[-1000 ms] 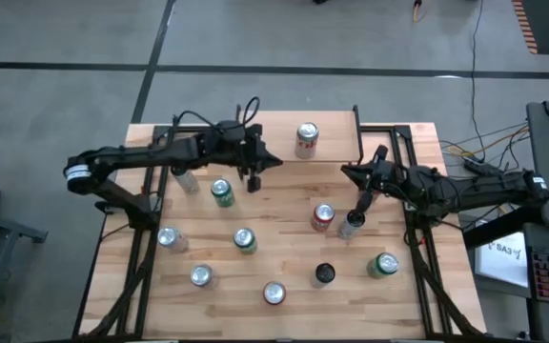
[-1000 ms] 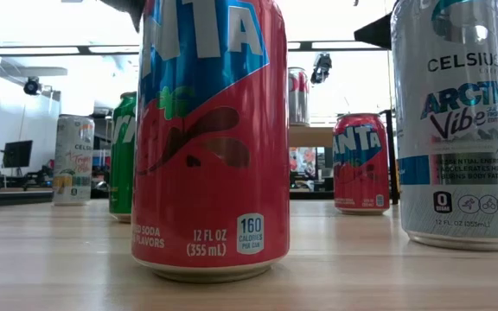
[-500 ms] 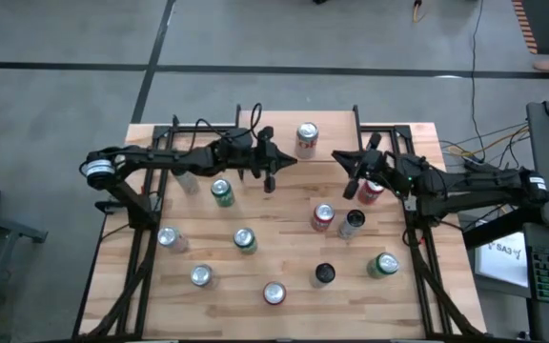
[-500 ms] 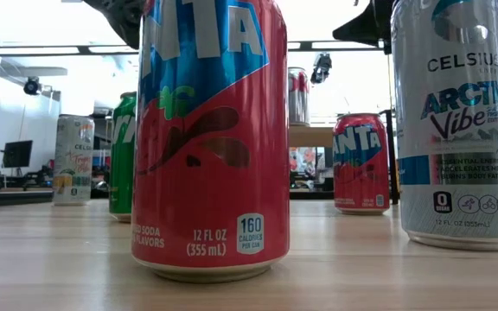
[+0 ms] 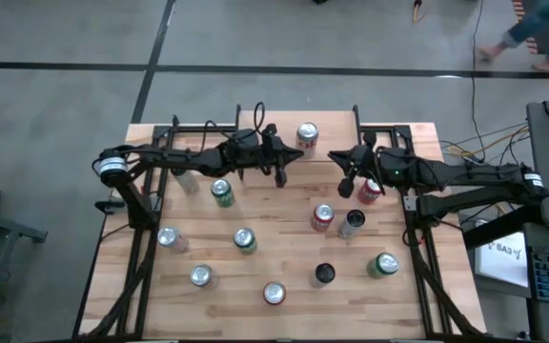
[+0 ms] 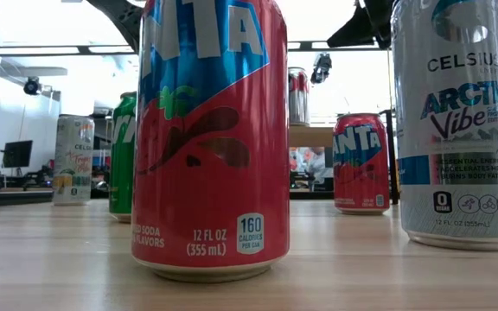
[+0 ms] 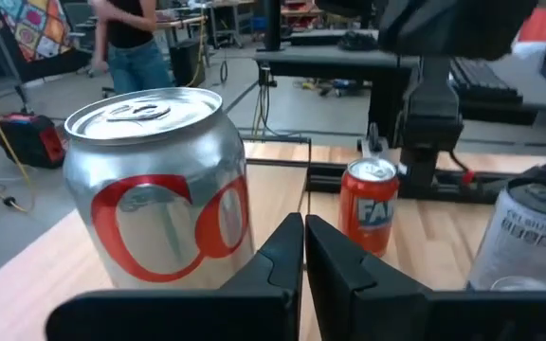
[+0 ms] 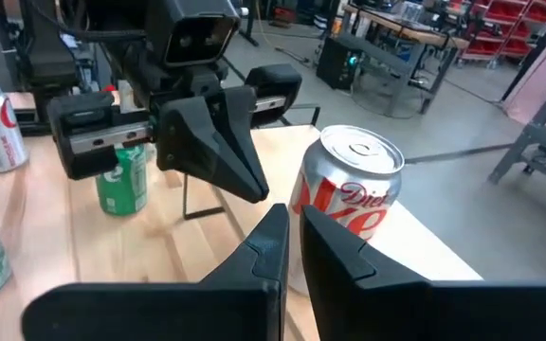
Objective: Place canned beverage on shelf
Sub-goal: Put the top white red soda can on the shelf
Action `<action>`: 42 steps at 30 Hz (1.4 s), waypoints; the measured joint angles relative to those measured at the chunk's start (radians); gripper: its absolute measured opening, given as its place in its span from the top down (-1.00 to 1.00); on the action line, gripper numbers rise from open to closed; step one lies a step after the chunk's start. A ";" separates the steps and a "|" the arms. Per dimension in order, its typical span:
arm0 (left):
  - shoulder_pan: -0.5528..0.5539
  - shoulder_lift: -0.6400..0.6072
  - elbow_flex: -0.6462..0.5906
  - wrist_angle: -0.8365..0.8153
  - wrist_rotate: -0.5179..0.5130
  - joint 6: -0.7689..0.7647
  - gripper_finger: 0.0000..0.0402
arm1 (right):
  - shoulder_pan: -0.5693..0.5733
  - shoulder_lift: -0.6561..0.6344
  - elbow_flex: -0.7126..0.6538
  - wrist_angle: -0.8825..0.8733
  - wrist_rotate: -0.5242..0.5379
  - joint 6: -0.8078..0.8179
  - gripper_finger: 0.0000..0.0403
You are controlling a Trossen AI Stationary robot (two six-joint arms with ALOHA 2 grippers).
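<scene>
Standing on the shelf (image 5: 327, 141) at upper centre of the high view: one silver Diet Coke can (image 5: 307, 138), ungrasped. Left gripper (image 5: 281, 170), clenched and empty, lies just lower left of it; right gripper (image 5: 347, 180), likewise clenched and empty, lower right. Wrist views show the can's red lettering; the high view alone shows eleven other cans spread over the bench (image 5: 284, 248).

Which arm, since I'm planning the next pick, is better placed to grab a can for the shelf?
Likely right. The right gripper, shut and empty, hovers with a red can beside it and a silver can close by. The left gripper, shut, points away from its nearest green can.
</scene>
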 joint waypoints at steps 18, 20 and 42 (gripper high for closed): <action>0.000 0.059 0.001 0.070 -0.092 -0.065 1.00 | 0.000 0.001 0.000 -0.042 0.000 0.017 0.89; -0.001 0.059 0.001 0.070 -0.125 -0.065 1.00 | 0.000 0.001 0.000 -0.042 0.000 0.017 0.89; 0.007 0.017 0.001 -0.013 -0.201 -0.061 1.00 | -0.052 0.185 0.000 0.111 0.001 0.000 0.89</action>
